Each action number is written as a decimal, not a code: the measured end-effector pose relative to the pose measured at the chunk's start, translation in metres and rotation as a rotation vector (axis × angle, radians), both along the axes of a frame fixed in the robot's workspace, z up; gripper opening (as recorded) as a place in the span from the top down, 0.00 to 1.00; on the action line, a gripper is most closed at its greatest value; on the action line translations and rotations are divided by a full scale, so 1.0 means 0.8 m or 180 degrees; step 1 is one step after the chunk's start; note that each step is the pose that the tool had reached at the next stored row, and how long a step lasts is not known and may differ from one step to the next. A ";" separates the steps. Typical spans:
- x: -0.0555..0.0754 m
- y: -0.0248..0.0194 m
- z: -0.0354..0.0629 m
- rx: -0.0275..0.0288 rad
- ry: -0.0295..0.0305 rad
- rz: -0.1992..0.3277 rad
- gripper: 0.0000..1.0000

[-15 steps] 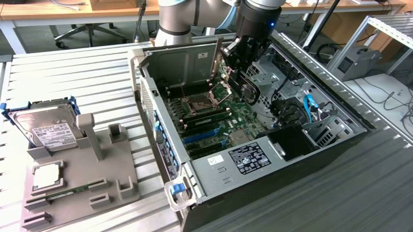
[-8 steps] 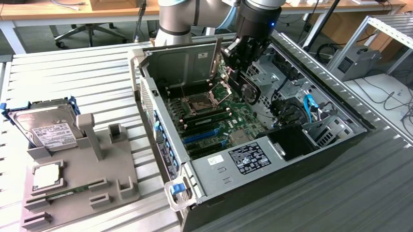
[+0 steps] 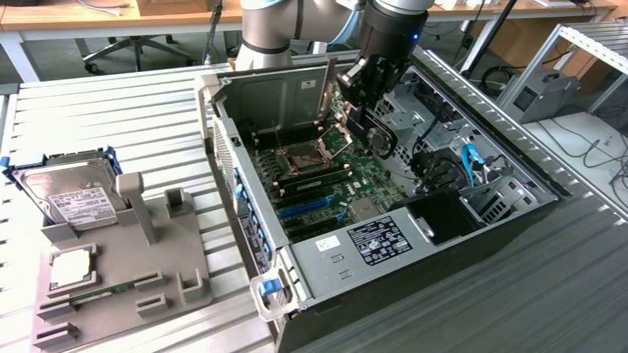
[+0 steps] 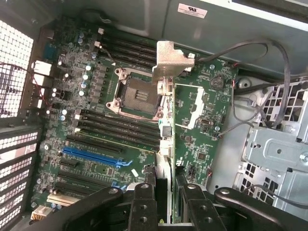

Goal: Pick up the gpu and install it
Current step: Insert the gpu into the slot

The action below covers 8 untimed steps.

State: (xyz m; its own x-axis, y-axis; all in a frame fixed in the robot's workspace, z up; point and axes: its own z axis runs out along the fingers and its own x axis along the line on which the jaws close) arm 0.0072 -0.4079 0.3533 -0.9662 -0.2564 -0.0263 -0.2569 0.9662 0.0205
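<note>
Going by the exterior view's left, well away from the gripper: a grey moulded fixture tray [image 3: 147,220]. On it are a silver hard drive in a blue caddy [image 3: 69,195] with a white label whose print is too small to read, a square silver CPU chip [image 3: 70,268] and a thin green memory stick [image 3: 98,294].

Centre: a black tower PC case [image 3: 510,243] lies on its side with the side panel off, so the green motherboard [image 3: 363,176] [image 4: 202,130] is exposed. The empty silver CPU socket [image 3: 299,157] [image 4: 137,94] and the long blue expansion slot [image 3: 304,209] [image 4: 91,156] sit below the gripper. The white-and-black sticker on the power supply [image 3: 378,241] has text that is not legible.

The black robot gripper [image 3: 363,99] [image 4: 167,190] is inside the case opening, over the board. Its fingers [image 4: 144,202] are pinched on the gpu [image 3: 376,136] [image 4: 166,132], a green card with a black fan shroud and a silver end bracket. The card is held on edge above the motherboard with the bracket end away from the gripper, over the socket area, and it is not in a slot.

A white label with a red mark [image 4: 192,9] on the grey case wall is unreadable.

On the exterior view's right, past the gripper, are blue cables [image 3: 471,162].
</note>
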 end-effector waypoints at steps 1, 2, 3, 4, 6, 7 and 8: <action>0.000 0.0000 0.000 0.0000 0.0000 0.0014 0.74; 0.000 0.0000 0.000 0.0000 0.0000 0.0030 0.74; 0.000 0.0000 0.000 0.0000 0.0000 0.0045 0.74; 0.000 0.0000 0.000 0.0000 0.0000 0.0059 0.74; 0.000 0.0000 0.000 0.0000 0.0000 0.0085 0.74; 0.000 0.0000 0.000 0.0000 0.0000 0.0099 0.74; 0.000 0.0000 0.000 0.0000 0.0000 0.0113 0.74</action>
